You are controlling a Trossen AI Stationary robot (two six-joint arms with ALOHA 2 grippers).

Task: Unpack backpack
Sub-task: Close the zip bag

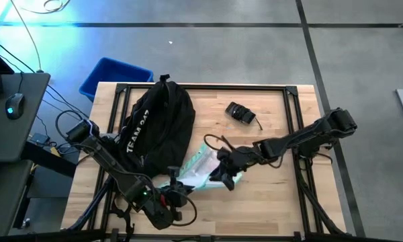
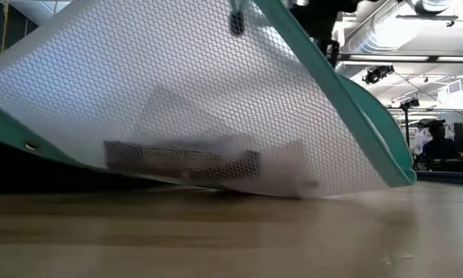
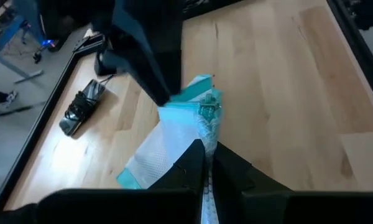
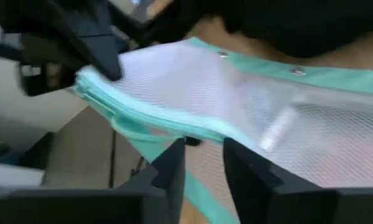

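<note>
Beside the backpack (image 1: pixel 158 124), mesh pouch (image 1: pixel 201 165) pinched by closed left claw (image 1: pixel 176 190), right claw (image 1: pixel 230 176) parted around pouch edge

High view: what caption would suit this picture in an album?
Two robot arms meet over a teal-edged mesh pouch lying beside the black backpack on a wooden table.

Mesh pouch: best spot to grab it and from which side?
Grip the teal edge band of the mesh pouch at its right end, coming from the right over bare table. That flat hem sticks out clear of the backpack, and the right hand is there.
</note>
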